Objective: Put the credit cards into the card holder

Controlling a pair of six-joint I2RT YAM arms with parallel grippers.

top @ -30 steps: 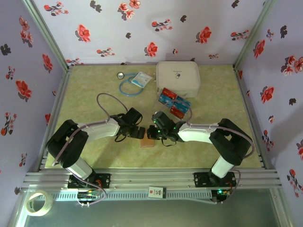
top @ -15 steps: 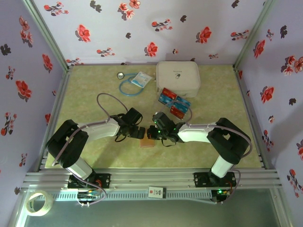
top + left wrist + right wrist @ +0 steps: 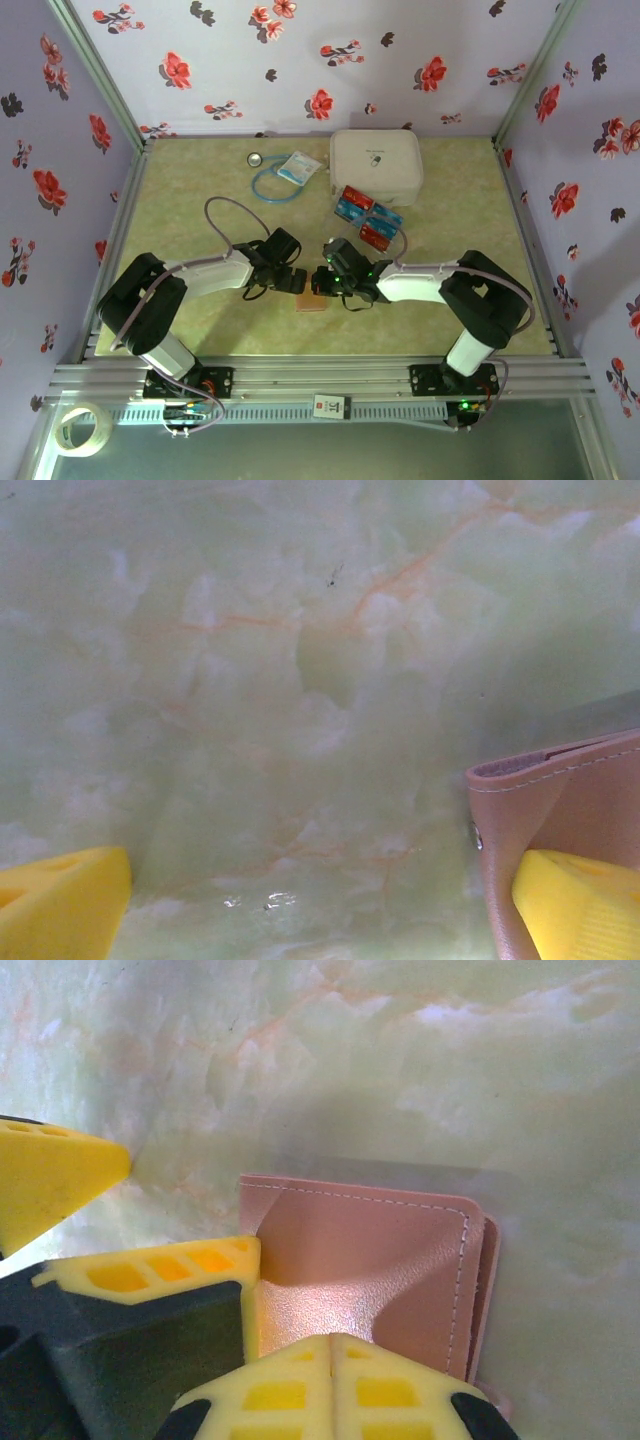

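Table (image 3: 180, 200) marbled green, walls (image 3: 400, 40) floral; left hand (image 3: 297, 282) apart, right hand (image 3: 333, 1352) together, touching card holder (image 3: 380, 1250).

The card holder (image 3: 311, 302) is hemmed in from behind. The left fingers (image 3: 60, 905) are spread wide with one over its edge, and the right fingers (image 3: 330, 1380) are pressed together on its cover. Farther behind it to the right lie the credit cards (image 3: 366, 218) and a white case (image 3: 376, 165). A blue tube (image 3: 270, 185) lies behind it to the left. The table (image 3: 180, 220) is bare in front of the holder and well out to either side.
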